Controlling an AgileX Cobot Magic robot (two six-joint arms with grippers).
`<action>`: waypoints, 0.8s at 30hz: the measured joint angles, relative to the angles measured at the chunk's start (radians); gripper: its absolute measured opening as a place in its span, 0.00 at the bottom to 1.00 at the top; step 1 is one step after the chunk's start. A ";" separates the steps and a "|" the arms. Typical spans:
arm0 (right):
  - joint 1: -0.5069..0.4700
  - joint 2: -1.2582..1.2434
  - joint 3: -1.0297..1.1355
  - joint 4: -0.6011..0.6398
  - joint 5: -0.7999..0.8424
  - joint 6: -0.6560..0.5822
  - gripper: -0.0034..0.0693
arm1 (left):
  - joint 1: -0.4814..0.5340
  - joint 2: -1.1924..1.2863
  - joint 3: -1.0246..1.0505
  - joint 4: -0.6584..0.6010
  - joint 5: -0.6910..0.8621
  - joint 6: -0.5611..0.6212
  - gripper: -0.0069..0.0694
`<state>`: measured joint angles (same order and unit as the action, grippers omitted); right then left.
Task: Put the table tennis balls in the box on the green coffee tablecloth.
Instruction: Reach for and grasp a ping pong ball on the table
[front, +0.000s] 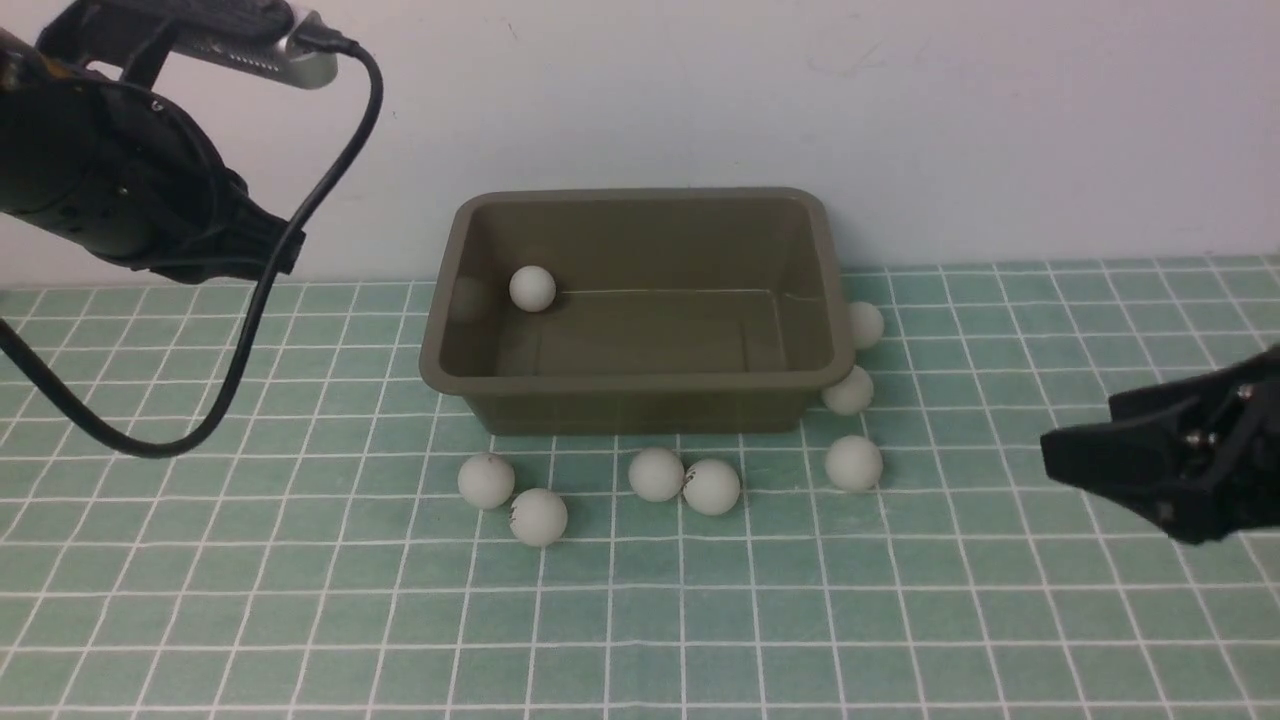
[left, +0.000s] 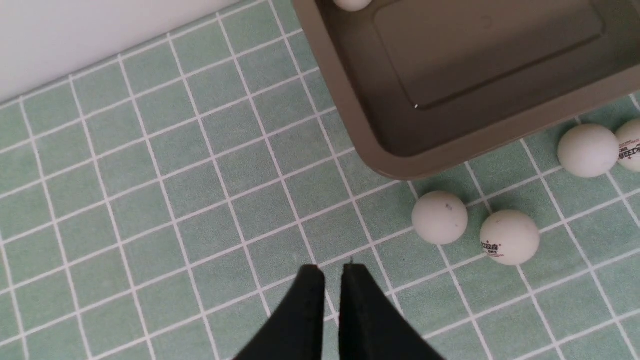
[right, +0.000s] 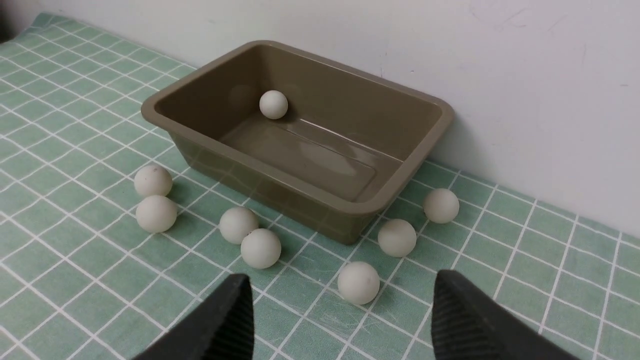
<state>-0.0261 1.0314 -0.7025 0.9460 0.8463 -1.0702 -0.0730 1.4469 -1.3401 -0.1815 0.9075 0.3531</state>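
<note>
Print: the nearest ball (front: 539, 516), in the front-left pair, carries a small dark stamp with characters under it, too small to read. The printed ball (front: 711, 486) in the middle pair has dark lettering on its left side, also illegible.

Left gripper (left: 332, 270): jaws pressed together with nothing between them. It is above bare green coffee tablecloth (front: 300, 620), near the front-left pair, touching neither ball.

Right gripper (right: 341, 277): jaws spread wide and empty, well above the cloth on the right, apart from every ball.

Table tennis balls (front: 656, 474): seven lie on the cloth. Two pairs sit before the box, the corner ball (front: 854, 463) lies off its front-right corner, and two more lie beside its right wall.

Box (front: 640, 405): stands on the cloth, close to the pale wall (front: 900, 100). The eighth ball (front: 532, 288) sits inside, on the floor at the back-left corner.
</note>
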 joint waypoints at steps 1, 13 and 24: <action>0.000 0.028 -0.018 -0.001 0.006 0.000 0.65 | 0.000 0.000 0.000 -0.003 -0.001 0.000 0.13; 0.116 0.472 -0.360 -0.178 -0.011 0.098 0.65 | 0.000 0.000 0.000 -0.071 -0.029 0.000 0.13; 0.219 0.701 -0.367 -0.199 -0.185 0.132 0.71 | 0.000 0.000 0.000 -0.063 -0.042 0.001 0.18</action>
<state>0.1933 1.7321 -1.0693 0.7474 0.6617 -0.9386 -0.0730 1.4469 -1.3401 -0.2445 0.8657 0.3542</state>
